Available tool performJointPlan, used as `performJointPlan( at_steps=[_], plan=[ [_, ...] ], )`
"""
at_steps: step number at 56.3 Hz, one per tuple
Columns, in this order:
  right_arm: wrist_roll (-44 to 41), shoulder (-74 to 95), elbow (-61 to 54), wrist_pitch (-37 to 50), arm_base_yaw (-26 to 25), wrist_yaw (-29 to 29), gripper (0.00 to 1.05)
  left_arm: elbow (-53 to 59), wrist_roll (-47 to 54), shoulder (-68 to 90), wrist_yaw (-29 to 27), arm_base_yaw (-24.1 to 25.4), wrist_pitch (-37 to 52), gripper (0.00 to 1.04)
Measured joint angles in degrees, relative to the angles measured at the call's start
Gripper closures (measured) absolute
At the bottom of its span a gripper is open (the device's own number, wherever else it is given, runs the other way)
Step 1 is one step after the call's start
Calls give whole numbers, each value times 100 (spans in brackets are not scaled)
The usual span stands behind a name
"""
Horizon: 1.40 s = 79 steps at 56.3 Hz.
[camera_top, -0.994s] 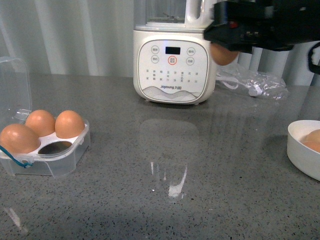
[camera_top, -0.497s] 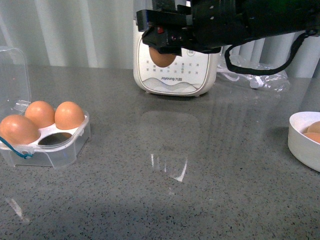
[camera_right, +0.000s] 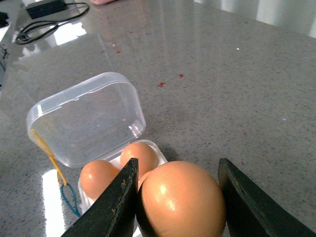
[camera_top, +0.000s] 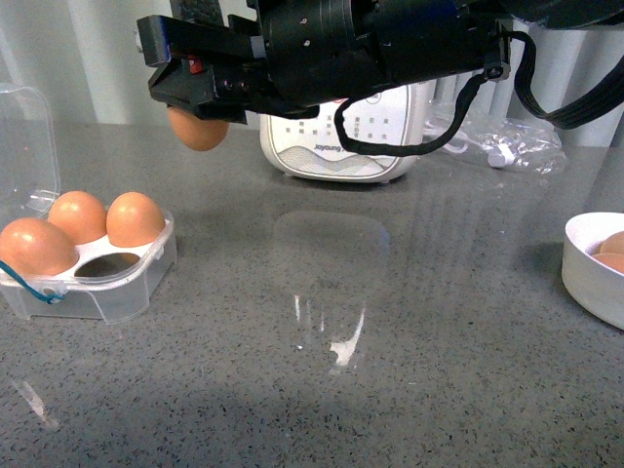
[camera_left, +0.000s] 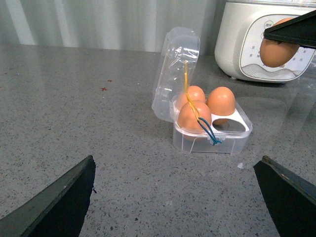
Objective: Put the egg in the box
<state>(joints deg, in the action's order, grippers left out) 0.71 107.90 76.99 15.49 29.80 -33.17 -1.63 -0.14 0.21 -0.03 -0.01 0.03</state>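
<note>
My right gripper (camera_top: pixel 198 115) is shut on the egg (camera_top: pixel 198 129), an orange-brown one held in the air to the right of and above the box (camera_top: pixel 122 283); it also shows in the right wrist view (camera_right: pixel 180 200) and the left wrist view (camera_left: pixel 277 48). The box is a clear case with its lid (camera_top: pixel 27 146) open, three brown eggs in it and one empty slot (camera_top: pixel 105 264) at its front right. It shows in the left wrist view (camera_left: pixel 217 140) and the right wrist view (camera_right: pixel 89 118). My left gripper (camera_left: pixel 177 197) is open and empty, low over the counter, facing the box.
A white Joyoung blender base (camera_top: pixel 343 136) stands at the back behind my right arm. A white bowl (camera_top: pixel 590 278) with brown eggs sits at the right edge. A clear plastic bag (camera_top: pixel 507 146) lies at the back right. The counter is grey stone.
My right gripper has carried the egg to the left, from in front of the blender to near the box. The view has shifted a little.
</note>
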Motion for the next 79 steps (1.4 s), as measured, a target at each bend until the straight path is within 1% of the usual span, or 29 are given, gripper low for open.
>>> performJointPlan(
  at_steps=[11,22,34,45,79],
  plan=[
    [-68,-94,-181,11,39,-437,63,0,0,0,0,0,0,7],
    [-192,-120,-328,-9,81,-586,63,0,0,0,0,0,0,7],
    [-293,-120,-378,-13,284,-776,63,0,0,0,0,0,0,7],
    [-389,4,-210,-181,522,-791,63,0,0,0,0,0,0,7],
    [-542,577,457,-474,713,-654,63,0,0,0,0,0,0,7]
  ],
)
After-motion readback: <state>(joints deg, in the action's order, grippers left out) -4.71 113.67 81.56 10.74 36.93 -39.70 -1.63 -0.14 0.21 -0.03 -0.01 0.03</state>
